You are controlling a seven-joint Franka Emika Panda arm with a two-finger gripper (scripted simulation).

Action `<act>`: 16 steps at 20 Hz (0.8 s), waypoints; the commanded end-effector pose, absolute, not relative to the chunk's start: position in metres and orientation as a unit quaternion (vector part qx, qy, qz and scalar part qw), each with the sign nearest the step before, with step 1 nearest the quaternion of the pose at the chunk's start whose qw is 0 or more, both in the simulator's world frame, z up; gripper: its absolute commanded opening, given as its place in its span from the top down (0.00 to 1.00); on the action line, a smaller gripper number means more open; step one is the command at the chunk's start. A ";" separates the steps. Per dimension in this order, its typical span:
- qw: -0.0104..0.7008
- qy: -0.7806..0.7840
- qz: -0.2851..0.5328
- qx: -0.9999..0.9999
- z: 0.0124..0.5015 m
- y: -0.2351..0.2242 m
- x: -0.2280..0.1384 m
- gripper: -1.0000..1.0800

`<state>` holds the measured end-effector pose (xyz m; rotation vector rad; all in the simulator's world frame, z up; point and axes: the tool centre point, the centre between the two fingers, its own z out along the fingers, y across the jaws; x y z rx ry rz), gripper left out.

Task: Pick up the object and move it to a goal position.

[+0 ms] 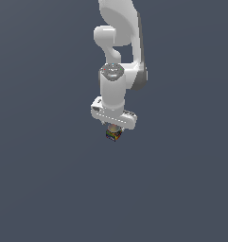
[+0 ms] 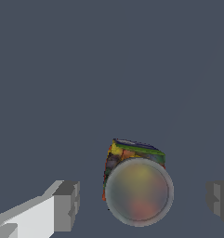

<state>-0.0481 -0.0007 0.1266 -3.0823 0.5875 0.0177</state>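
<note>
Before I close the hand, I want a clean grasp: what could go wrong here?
1. The round-topped object sits between the open fingers, so they may catch it off-centre and twist it.
2. The object's own round top hides most of its body in the wrist view, so centring of the hand is hard to judge.

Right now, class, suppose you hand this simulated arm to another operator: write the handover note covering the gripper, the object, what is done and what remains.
Gripper: open, pointing down, directly over the object. In the wrist view its fingers stand wide apart on either side of the object, touching nothing.
Object: between the open fingers, not gripped; whether it rests on the grey surface cannot be told for sure.
The object's own round, rimmed top hides most of its body in the wrist view.
Done: arm lined up above the object.
Left: close on the object, lift it, carry it to the goal position.
</note>
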 end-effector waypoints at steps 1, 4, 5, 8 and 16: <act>0.001 0.215 0.004 -0.977 0.121 0.000 -0.055 0.04; 0.001 0.240 0.002 -0.971 0.116 0.001 -0.061 0.04; 0.001 0.247 0.002 -0.969 0.115 0.001 -0.063 0.04; 0.000 0.264 0.001 -0.965 0.111 0.002 -0.068 0.04; 0.000 0.278 0.000 -0.961 0.108 0.002 -0.072 0.04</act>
